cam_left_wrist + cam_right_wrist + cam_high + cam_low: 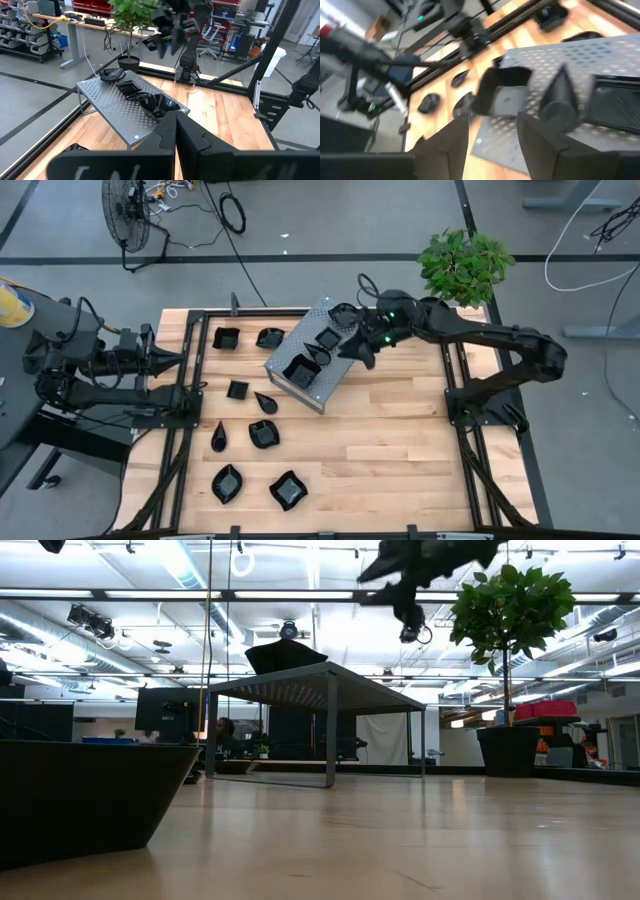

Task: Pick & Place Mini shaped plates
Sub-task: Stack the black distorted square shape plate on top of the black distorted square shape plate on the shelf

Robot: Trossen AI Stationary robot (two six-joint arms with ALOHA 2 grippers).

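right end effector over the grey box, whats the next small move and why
Probably lift the right end effector clear and head for a plate on the table. Its fingers are open and empty above the grey box, where four plates already sit; eight remain on the table.

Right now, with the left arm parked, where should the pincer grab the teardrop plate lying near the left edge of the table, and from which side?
Probably from straight above, closing across the teardrop plate's raised rim at its wide rounded end. It lies flat and apart from the square plate beside it, so both sides look free. The left pincer waits at the table's left edge.
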